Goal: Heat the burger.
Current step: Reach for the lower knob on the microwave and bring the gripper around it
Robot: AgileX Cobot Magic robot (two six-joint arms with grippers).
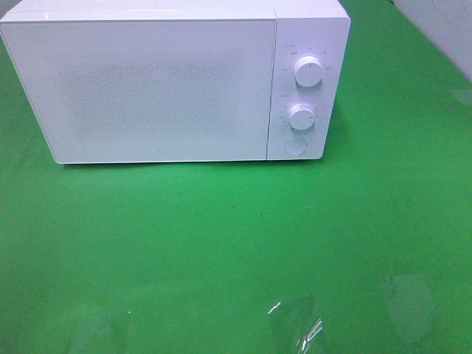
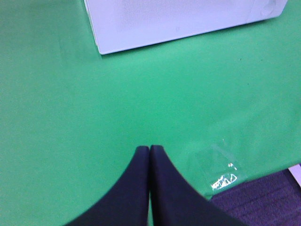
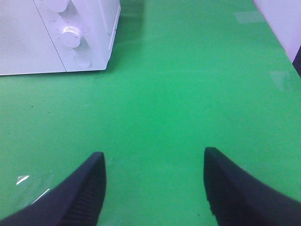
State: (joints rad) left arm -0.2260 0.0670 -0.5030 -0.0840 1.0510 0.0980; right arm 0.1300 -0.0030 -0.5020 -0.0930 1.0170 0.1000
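Right hand (image 3: 154,155) gapes empty; left hand (image 2: 149,149) shut, empty. Closed microwave (image 1: 173,81) ahead of both; burger unseen, step unclear. Next: probably a forward reach to it.

We note bright, even light; the white microwave (image 1: 162,81) front is nearly washed out, with a thin shadow beneath it on the green worktop (image 1: 221,243). Small glints mark the near edge. Wrist views look soft.

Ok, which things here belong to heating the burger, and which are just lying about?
Job: microwave, door closed; left gripper, shut; right gripper, open. Burger not in view.
Lying about: clear plastic scrap on the green table.
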